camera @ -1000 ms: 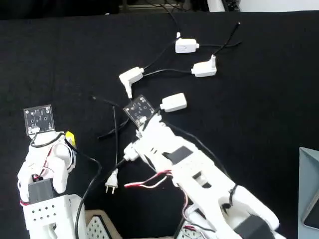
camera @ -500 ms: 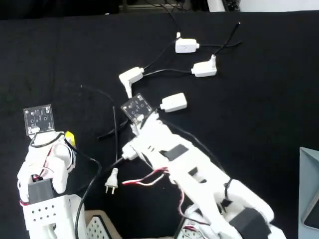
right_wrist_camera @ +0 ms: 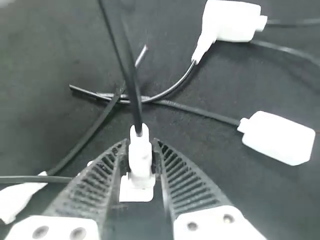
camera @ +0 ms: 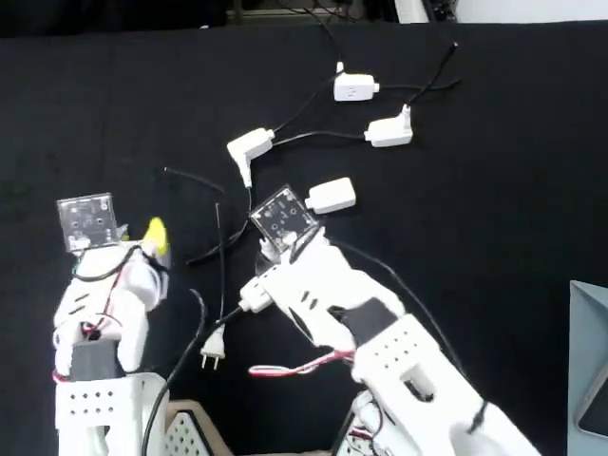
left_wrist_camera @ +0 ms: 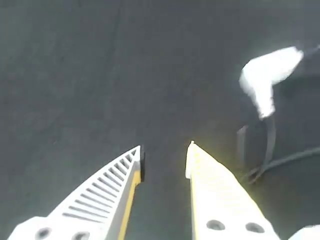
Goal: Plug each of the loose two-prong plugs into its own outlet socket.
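The right gripper (right_wrist_camera: 140,146) is clamping a small white plug (right_wrist_camera: 139,162) by its body, ribbed fingers (right_wrist_camera: 100,175) pressing on both flat sides; the plug's black cord (right_wrist_camera: 123,65) is running straight out ahead betw. the tips; the prongs are hidden, so I can't tell which way they're facing. The left gripper (left_wrist_camera: 165,150) is hanging spread open over the black table (camera: 494,209), w/ nothing betw. its fingers.

The plug is looking light, hard and a bit slick, prob. easy to twist in the grip; the cord is thin and limp but is likely tugging sideways on it. Best hold, I'd say, is on the body flats near the cord collar, leaving the prong end free; holding the cord alone would let the plug swivel.

A second plug (camera: 211,351) is lying loose near the arms' bases.

Just ahead of the held plug a white block (right_wrist_camera: 275,137) is sitting to one side, and an angled block (right_wrist_camera: 227,25) is lying a bit farther off. A third block (camera: 389,130) and a fourth block (camera: 356,87) are lying well beyond; these are prob. the sockets, though I can't make out their faces. Thin leads (right_wrist_camera: 200,113) are crossing the cloth betw. gripper and blocks, prob. snagging anything dragged low.
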Action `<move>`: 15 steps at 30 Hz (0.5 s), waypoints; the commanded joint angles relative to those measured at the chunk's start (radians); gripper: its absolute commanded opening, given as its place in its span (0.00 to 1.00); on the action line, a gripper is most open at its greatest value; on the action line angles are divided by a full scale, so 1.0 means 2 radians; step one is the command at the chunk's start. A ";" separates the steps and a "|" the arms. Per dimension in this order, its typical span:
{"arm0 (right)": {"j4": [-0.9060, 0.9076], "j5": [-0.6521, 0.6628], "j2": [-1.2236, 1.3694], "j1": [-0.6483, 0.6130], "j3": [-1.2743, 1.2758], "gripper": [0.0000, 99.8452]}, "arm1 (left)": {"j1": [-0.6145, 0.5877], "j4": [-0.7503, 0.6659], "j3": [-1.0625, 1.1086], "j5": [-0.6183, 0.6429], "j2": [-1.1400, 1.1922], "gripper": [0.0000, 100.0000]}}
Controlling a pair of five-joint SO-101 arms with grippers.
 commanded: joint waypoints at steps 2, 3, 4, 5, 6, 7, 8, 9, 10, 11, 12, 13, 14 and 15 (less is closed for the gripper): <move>0.041 0.002 -0.082 0.003 -0.005 0.01 | 0.082 -0.041 -0.001 0.022 -0.005 0.16; 0.048 0.002 -0.092 -0.002 -0.005 0.01 | 0.099 -0.041 -0.001 0.022 -0.005 0.16; 0.056 0.002 -0.102 -0.009 -0.005 0.01 | 0.115 -0.041 -0.001 0.022 -0.005 0.16; 0.064 0.000 -0.109 -0.020 -0.005 0.01 | 0.129 -0.042 -0.001 0.022 -0.005 0.16; 0.073 -0.008 -0.116 -0.032 -0.005 0.01 | 0.142 -0.042 -0.001 0.022 -0.005 0.16; 0.080 -0.015 -0.123 -0.044 -0.005 0.01 | 0.155 -0.042 -0.001 0.022 -0.005 0.16; 0.087 -0.021 -0.128 -0.054 -0.006 0.01 | 0.168 -0.043 -0.003 0.022 -0.005 0.16; 0.093 -0.023 -0.131 -0.062 -0.007 0.01 | 0.181 -0.043 -0.004 0.022 -0.005 0.16; 0.096 -0.022 -0.133 -0.068 -0.007 0.01 | 0.194 -0.043 -0.005 0.022 -0.005 0.16; 0.097 -0.022 -0.134 -0.070 -0.006 0.01 | 0.208 -0.043 -0.006 0.021 -0.005 0.16; 0.097 -0.022 -0.133 -0.071 -0.005 0.01 | 0.221 -0.043 -0.007 0.019 -0.005 0.16; 0.097 -0.022 -0.133 -0.071 -0.003 0.01 | 0.232 -0.043 -0.007 0.008 -0.005 0.16; 0.097 -0.022 -0.133 -0.071 -0.002 0.01 | 0.244 -0.043 -0.006 -0.008 -0.005 0.16; 0.097 -0.022 -0.134 -0.072 0.000 0.01 | 0.257 -0.043 -0.005 -0.027 -0.005 0.15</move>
